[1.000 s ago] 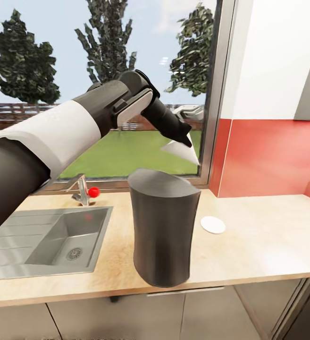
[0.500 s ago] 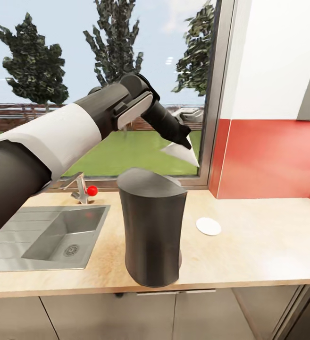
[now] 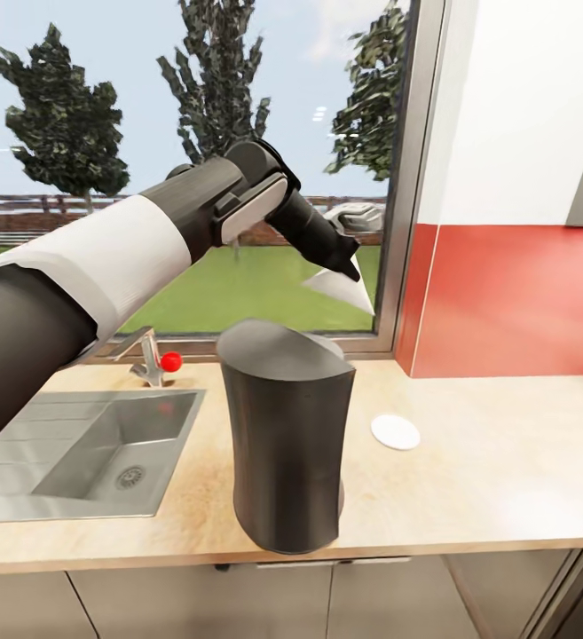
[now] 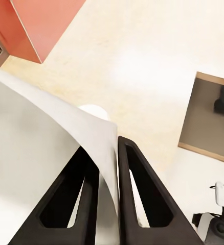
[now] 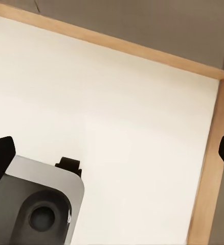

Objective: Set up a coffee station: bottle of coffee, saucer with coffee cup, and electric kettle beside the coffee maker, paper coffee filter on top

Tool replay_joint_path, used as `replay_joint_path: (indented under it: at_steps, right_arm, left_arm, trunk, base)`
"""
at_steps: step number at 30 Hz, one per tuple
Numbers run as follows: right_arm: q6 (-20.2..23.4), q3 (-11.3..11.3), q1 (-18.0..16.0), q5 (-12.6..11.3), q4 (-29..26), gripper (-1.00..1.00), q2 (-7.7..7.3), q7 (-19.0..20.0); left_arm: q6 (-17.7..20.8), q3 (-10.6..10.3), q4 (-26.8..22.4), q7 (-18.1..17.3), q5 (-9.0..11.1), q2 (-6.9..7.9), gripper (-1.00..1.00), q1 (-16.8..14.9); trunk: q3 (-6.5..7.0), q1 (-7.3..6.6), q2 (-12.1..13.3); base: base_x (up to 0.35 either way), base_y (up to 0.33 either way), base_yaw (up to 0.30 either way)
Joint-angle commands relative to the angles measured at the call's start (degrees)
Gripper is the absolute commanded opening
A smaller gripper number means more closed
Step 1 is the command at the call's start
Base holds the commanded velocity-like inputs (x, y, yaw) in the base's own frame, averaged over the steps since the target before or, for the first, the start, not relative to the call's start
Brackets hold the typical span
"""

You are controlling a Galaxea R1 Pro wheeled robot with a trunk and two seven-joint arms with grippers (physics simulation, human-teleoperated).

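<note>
the filter step is in hand: the left gripper (image 4: 108, 153) has its fingers pinching the filter (image 3: 342, 288) at frame centre, above the coffee maker (image 3: 284, 435). next it likely needs lowering onto the maker's top. the right fingers are spread.

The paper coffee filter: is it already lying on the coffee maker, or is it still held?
Still held. The left pincer is shut on the paper coffee filter, which hangs in the air above the coffee maker, apart from its top.
</note>
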Motion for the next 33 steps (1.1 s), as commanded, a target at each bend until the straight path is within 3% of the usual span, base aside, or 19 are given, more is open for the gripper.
replay_joint_path:
  at_steps: [1, 22, 33]
  right_arm:
    - [-0.18, 0.24, -0.05, 0.01, 0.04, 1.00, -0.01, 0.00]
    - [-0.18, 0.07, 0.32, 0.17, 0.59, 1.00, -0.53, 0.00]
    - [-0.18, 0.06, 0.48, 0.19, 0.91, 1.00, -0.62, 0.00]
  left_arm:
    - [0.09, -0.23, 0.06, -0.28, 0.08, -0.01, -1.00, -0.14]
    - [0.14, -0.29, -0.02, -0.21, 0.08, -0.01, -1.00, -0.11]
    - [0.41, -0.84, 0.24, 2.85, -0.06, -0.01, -1.00, -0.15]
  trunk:
    - [-0.09, 0.03, -0.07]
    - [-0.09, 0.03, -0.07]
    - [-0.09, 0.03, -0.07]
  base:
    - [0.248, 0.000, 0.000]
    - [0.040, 0.000, 0.000]
    - [0.000, 0.000, 0.000]
